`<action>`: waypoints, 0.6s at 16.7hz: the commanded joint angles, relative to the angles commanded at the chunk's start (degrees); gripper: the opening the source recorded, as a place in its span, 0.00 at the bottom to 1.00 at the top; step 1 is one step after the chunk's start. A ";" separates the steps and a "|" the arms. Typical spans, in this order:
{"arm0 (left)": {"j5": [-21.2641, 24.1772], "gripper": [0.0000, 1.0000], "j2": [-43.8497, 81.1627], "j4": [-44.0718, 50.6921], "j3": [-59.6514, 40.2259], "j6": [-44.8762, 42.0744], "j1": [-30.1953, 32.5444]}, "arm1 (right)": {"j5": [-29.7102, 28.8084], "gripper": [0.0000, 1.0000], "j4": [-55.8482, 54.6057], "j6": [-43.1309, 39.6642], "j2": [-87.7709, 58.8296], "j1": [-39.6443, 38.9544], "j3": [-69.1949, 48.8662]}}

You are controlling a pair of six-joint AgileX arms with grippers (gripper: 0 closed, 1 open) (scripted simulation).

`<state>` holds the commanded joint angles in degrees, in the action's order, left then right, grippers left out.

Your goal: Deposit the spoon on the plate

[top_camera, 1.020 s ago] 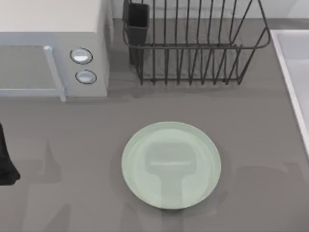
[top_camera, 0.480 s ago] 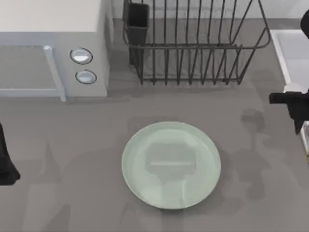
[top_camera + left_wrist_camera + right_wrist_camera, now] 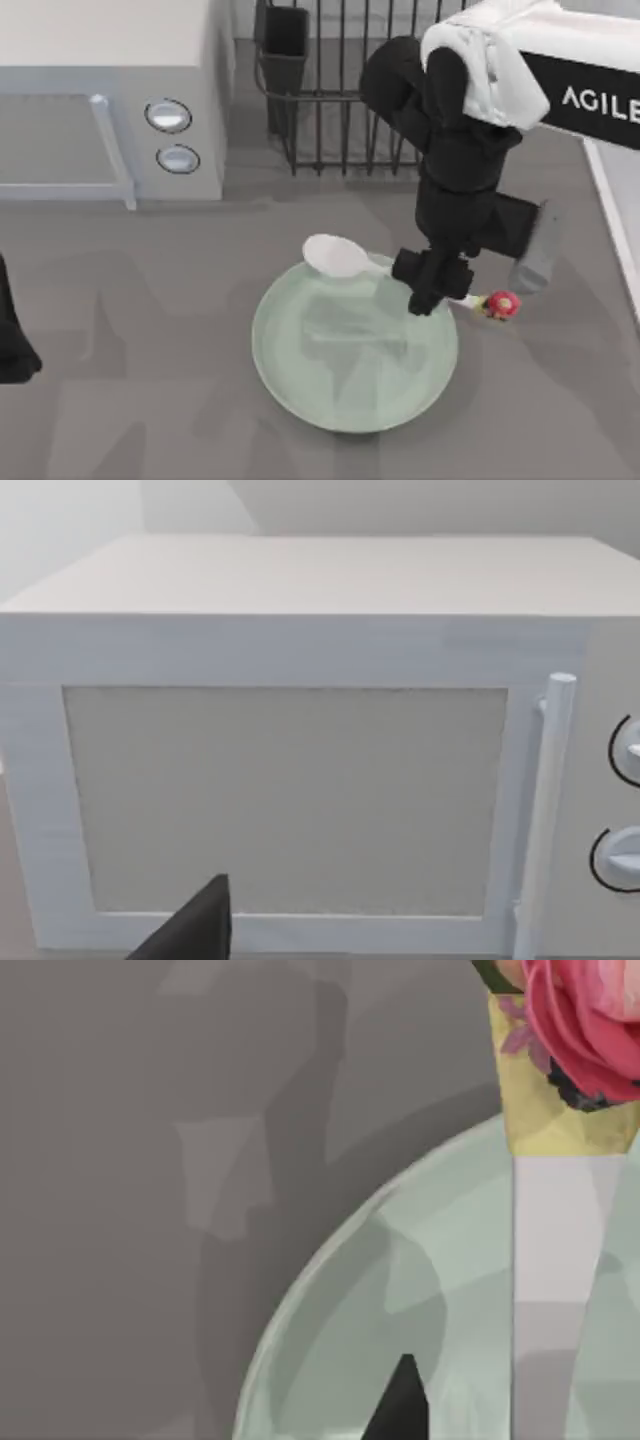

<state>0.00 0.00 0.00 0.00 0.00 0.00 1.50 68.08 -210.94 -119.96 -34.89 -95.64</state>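
Spoon and plate are now brought together but not yet joined: the white spoon hangs above the far edge of the mint-green plate, its oval bowl over the rim toward the top view's left and its red ornament past the rim on the right. The right hand has closed on the slim handle partway along, coming down from above. In the right wrist view the handle runs across the plate's glossy surface, with the rose-like ornament beyond the rim over grey counter. Carrying looks done; what seems left is lowering the spoon, perhaps shifting it toward the plate's middle so it does not tip off the rim, and letting go. The left hand is parked at the counter's left edge; whether it is open cannot be told. Behind stand a white microwave and a dark wire dish rack.
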 joint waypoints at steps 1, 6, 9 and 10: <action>0.00 1.00 0.00 0.00 0.00 0.00 0.00 | -0.12 0.00 -0.30 -3.67 -1.04 -2.31 -1.42; 0.00 1.00 0.00 0.00 0.00 0.00 0.00 | -0.66 0.00 -1.16 -13.25 -3.92 -8.79 -5.38; 0.00 1.00 0.00 0.00 0.00 0.00 0.00 | -0.67 0.00 -1.18 -13.37 -3.96 -8.87 -5.42; 0.00 1.00 0.00 0.00 0.00 0.00 0.00 | -0.67 0.00 -1.18 -13.37 -3.96 -8.87 -5.42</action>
<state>0.00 0.00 0.00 0.00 0.00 0.00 0.83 66.90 -224.31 -123.92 -43.76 -101.06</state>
